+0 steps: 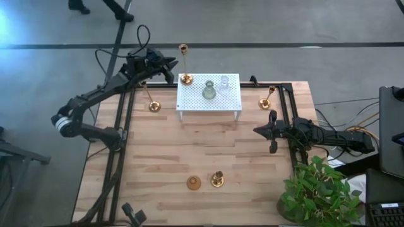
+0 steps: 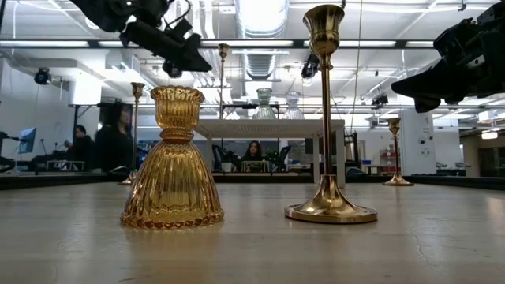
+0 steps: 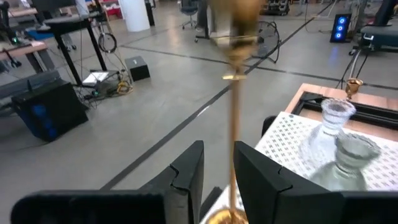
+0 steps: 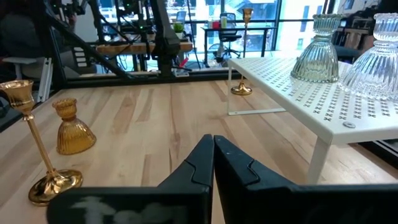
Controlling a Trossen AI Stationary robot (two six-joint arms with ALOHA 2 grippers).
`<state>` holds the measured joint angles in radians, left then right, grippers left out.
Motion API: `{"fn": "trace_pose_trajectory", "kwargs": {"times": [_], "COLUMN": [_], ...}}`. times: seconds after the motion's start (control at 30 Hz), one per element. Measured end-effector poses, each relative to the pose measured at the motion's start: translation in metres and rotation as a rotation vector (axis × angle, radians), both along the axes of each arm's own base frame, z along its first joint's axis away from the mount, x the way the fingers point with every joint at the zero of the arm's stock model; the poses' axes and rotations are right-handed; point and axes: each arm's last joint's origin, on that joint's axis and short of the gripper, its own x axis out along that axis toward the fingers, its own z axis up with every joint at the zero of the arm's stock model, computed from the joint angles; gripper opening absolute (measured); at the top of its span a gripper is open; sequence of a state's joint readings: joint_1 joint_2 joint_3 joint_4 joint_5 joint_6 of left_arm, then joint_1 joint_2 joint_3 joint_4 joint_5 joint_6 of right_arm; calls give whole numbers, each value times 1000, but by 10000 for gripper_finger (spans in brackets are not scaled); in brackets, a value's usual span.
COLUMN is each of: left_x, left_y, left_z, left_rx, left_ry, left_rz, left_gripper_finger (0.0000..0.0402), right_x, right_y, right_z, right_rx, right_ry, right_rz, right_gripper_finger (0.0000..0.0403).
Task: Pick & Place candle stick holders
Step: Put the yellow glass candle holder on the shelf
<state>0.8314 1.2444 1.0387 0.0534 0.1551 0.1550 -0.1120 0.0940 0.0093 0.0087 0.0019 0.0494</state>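
A tall thin brass candle stick (image 1: 184,63) stands upright with its round base (image 1: 185,79) on the far left corner of the white perforated rack (image 1: 218,104). My left gripper (image 1: 172,64) is open, level with its shaft (image 3: 234,124), its fingertips short of it. A second tall brass stick (image 1: 151,101) stands on the table left of the rack. A grey-green glass holder (image 1: 209,90) and a clear one (image 1: 224,82) stand on the rack. My right gripper (image 4: 213,149) is shut and empty over the table's right side (image 1: 265,131). My left gripper comes at the tall stick level, from the table's left. The shaft (image 3: 235,155) stands beyond the fingertips, in line with the inner edge of one finger (image 3: 249,163).
A short brass stick (image 1: 267,98) stands right of the rack. An amber glass holder (image 1: 194,183) and a short brass stick (image 1: 217,180) stand near the front edge. A potted plant (image 1: 319,189) is at the near right corner. Black frame rails run along both table sides.
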Motion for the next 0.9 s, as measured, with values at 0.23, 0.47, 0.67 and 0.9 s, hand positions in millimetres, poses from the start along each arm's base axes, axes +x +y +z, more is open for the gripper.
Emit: {"fn": "trace_pose_trajectory", "kwargs": {"times": [0.23, 0.47, 0.67, 0.9], "left_x": [-22, -47, -65, -94], "left_y": [-28, -74, -122, -159], "left_z": [10, 30, 38, 34], "left_rx": [-104, -133, -79, -135], "left_ry": [8, -31, 7, 85], "left_rz": [-80, -368, -548, -371], "left_gripper_finger": [92, 92, 82, 22], "right_x": [0, 0, 0, 0], "right_y": [0, 0, 0, 0], "right_z": [0, 0, 0, 0], "right_rx": [1, 0, 1, 0], "right_ry": [0, 0, 0, 0], "right_rz": [0, 0, 0, 0], "right_gripper_finger": [8, 9, 8, 8]}}
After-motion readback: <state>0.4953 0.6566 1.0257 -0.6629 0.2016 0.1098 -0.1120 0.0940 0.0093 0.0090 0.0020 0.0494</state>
